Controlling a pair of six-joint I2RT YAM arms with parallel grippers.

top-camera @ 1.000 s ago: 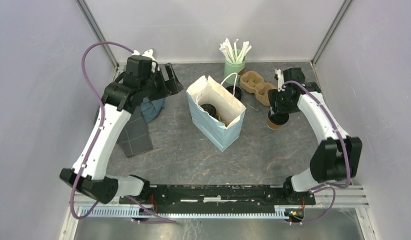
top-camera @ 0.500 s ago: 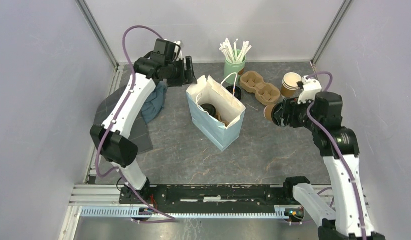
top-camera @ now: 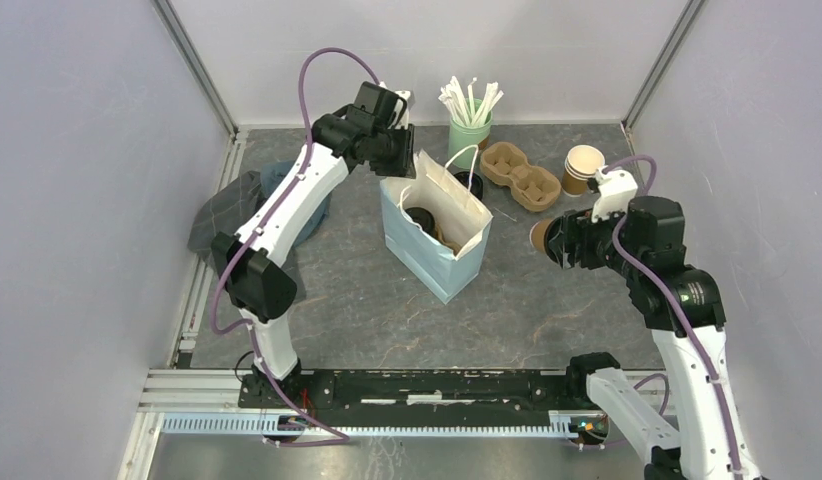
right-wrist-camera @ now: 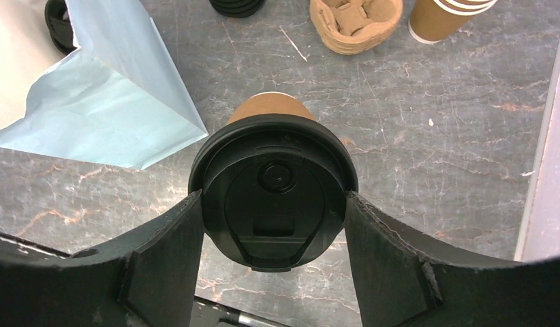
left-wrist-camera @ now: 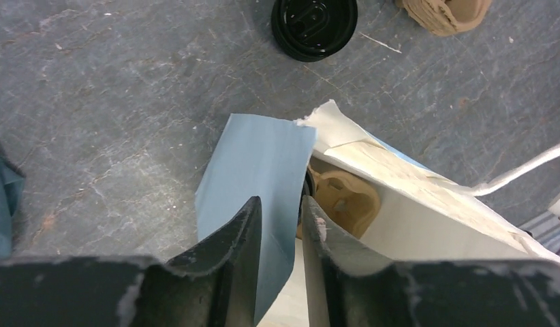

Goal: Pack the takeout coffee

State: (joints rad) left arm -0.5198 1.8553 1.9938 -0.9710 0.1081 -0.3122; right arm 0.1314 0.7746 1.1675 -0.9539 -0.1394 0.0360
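A light blue paper bag [top-camera: 432,235] stands open mid-table. Inside it, a cardboard carrier [left-wrist-camera: 342,197] holds one takeout coffee with a black lid [top-camera: 419,218]. My left gripper [top-camera: 402,165] is at the bag's back left corner. Its fingers [left-wrist-camera: 281,201] straddle the blue wall [left-wrist-camera: 260,163] with a narrow gap left between them. To the right of the bag, my right gripper [top-camera: 562,240] is shut on the second takeout coffee [top-camera: 540,235]. Both fingers press the sides of its black lid [right-wrist-camera: 274,184], and the cup tilts towards the bag [right-wrist-camera: 114,102].
A stack of black lids [top-camera: 468,184] lies behind the bag. An empty cardboard carrier [top-camera: 517,172] and lidless brown cups [top-camera: 582,168] sit at the back right. A green cup of stirrers [top-camera: 469,120] stands at the back, and cloths [top-camera: 222,215] lie at the left.
My left arm swung right from the cloths to the bag's corner and its jaws narrowed round the wall. My right arm raised itself, keeping the cup in its grip.
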